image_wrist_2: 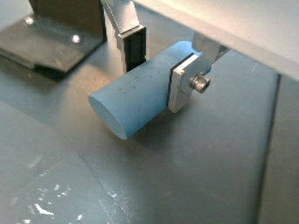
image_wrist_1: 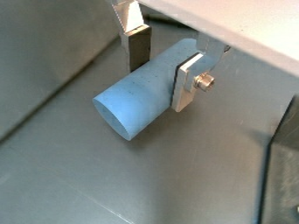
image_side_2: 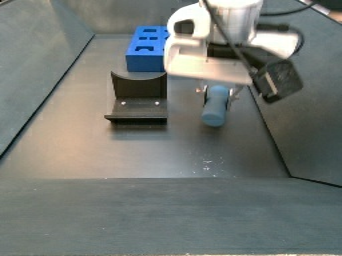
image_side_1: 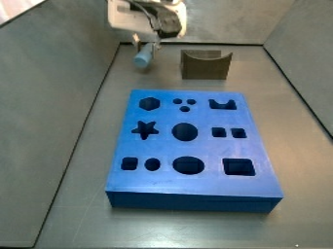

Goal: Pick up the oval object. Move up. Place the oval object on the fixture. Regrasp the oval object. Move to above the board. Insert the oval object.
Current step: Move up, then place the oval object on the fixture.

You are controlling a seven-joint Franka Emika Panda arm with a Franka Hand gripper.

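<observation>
The board [image_side_1: 193, 146] is the largest thing here, a thick blue slab filling the lower middle of a side view, its top cut with dark holes (a star, a hexagon, circles, squares and an oval among them). In a side view [image_side_2: 147, 48] only its left part shows, at the upper middle of the frame, behind the fixture.

The fixture [image_side_1: 204, 64] sits beyond the board at the upper middle of the frame, an olive-brown block with a curved notch in its top. In a side view [image_side_2: 138, 97] it looks dark, standing on a flat base plate in the left half of the frame, and its notch is empty.

The gripper [image_side_1: 143, 47] is at the upper left of a side view, to the left of the fixture and apart from it. In both wrist views [image_wrist_1: 163, 66] [image_wrist_2: 160, 63] its 2 silver fingers are clamped on the oval peg [image_wrist_1: 142, 96], 1 on each flank near its back end.

The peg [image_wrist_2: 138, 99] is pale blue, with its lighter end face pointing away from the fingers. In a side view [image_side_2: 215, 106] it hangs to the right of the fixture, seemingly clear of the floor.
</observation>
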